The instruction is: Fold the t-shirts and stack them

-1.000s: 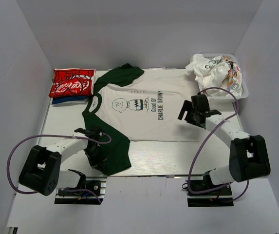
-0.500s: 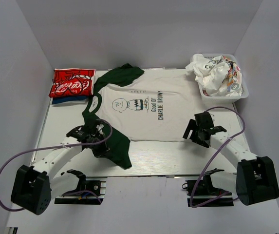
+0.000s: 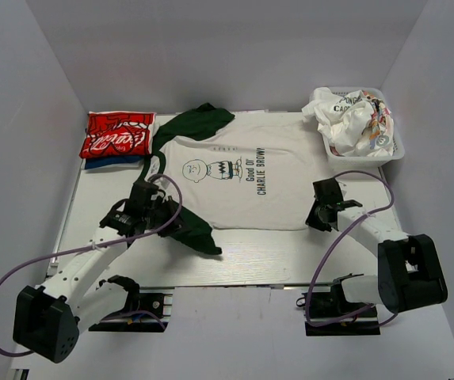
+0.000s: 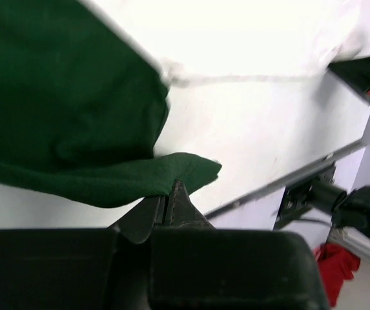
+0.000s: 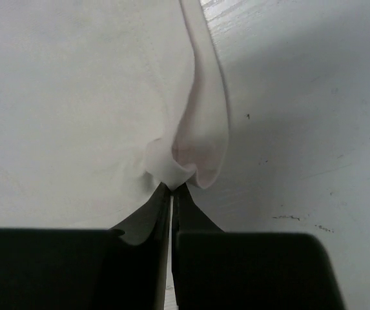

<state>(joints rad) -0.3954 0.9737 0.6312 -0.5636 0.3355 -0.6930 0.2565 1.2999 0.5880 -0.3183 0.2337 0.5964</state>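
The off-white Charlie Brown t-shirt (image 3: 250,178) lies flat, print up, in the middle of the table, with dark green sleeves. My left gripper (image 3: 181,226) is shut on the near green sleeve (image 3: 199,236), which is lifted and bunched; in the left wrist view the sleeve (image 4: 75,97) hangs from the closed left gripper (image 4: 170,192). My right gripper (image 3: 315,218) is shut on the shirt's near right hem corner; the right wrist view shows a pinch of pale cloth (image 5: 185,155) between the closed tips of the right gripper (image 5: 172,188). A folded red Coca-Cola t-shirt (image 3: 117,133) sits at the far left.
A white mesh basket (image 3: 393,154) with crumpled pale shirts (image 3: 345,115) stands at the far right corner. Something blue (image 3: 104,163) lies under the red shirt. The far green sleeve (image 3: 199,120) points toward the back wall. White walls close in on three sides.
The right gripper came down to the hem corner and closed on it. The left gripper carried the green sleeve away from the near edge, toward the shirt body.
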